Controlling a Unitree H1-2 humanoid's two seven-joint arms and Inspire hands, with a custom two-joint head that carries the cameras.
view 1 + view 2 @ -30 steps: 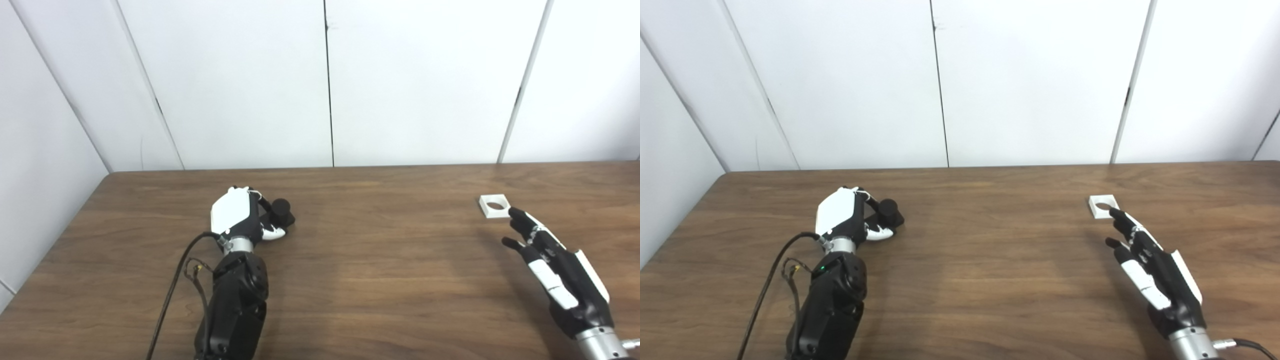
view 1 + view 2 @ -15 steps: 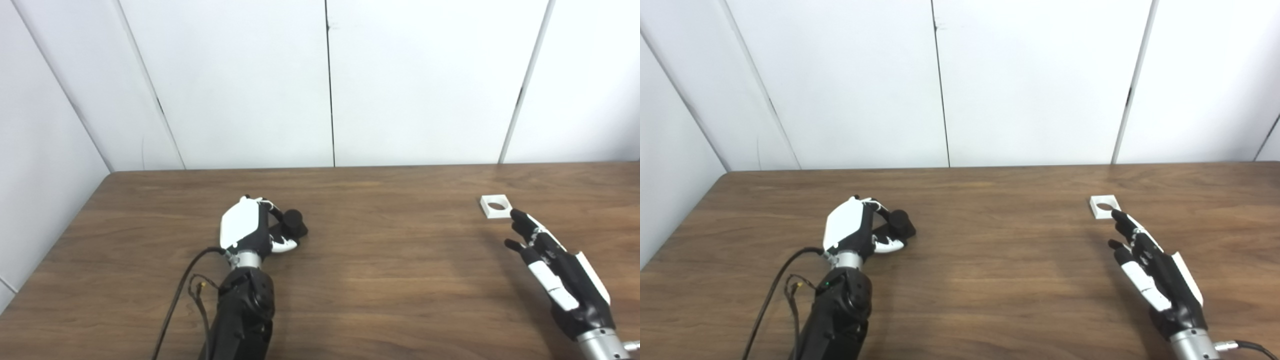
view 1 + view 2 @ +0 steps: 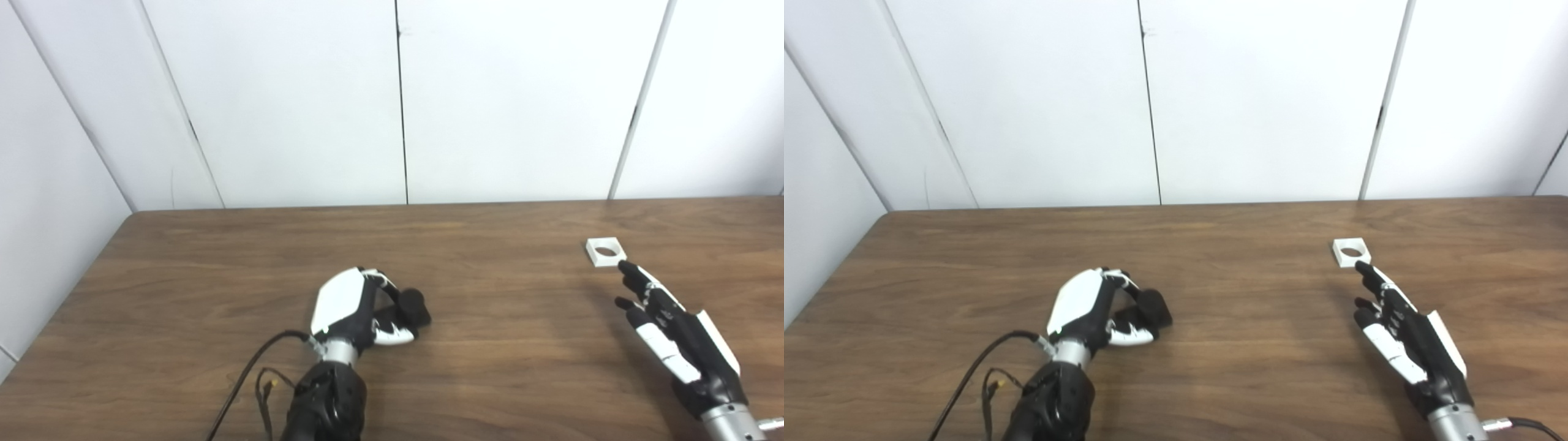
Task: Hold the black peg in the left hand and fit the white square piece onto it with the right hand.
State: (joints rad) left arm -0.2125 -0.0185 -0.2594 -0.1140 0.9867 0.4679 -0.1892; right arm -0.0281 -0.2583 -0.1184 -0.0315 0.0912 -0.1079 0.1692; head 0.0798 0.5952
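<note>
My left hand (image 3: 352, 306) is shut on the black peg (image 3: 414, 305), a short dark cylinder, and holds it just above the wooden table (image 3: 502, 343) left of centre; it shows in the right eye view too (image 3: 1153, 306). The white square piece (image 3: 605, 252) with a round hole lies flat on the table at the right. My right hand (image 3: 670, 334) is open, fingers stretched out, and its fingertips (image 3: 625, 267) end just short of the piece's near edge. I cannot tell if they touch it.
White wall panels (image 3: 398, 104) stand along the table's far edge. A black cable (image 3: 248, 383) trails from my left forearm across the table's near left. The table's left edge (image 3: 67, 300) runs diagonally at the left.
My left hand has carried the black peg toward the right and nearer to me. My right hand has drawn slightly closer to the white square piece, which has not moved.
</note>
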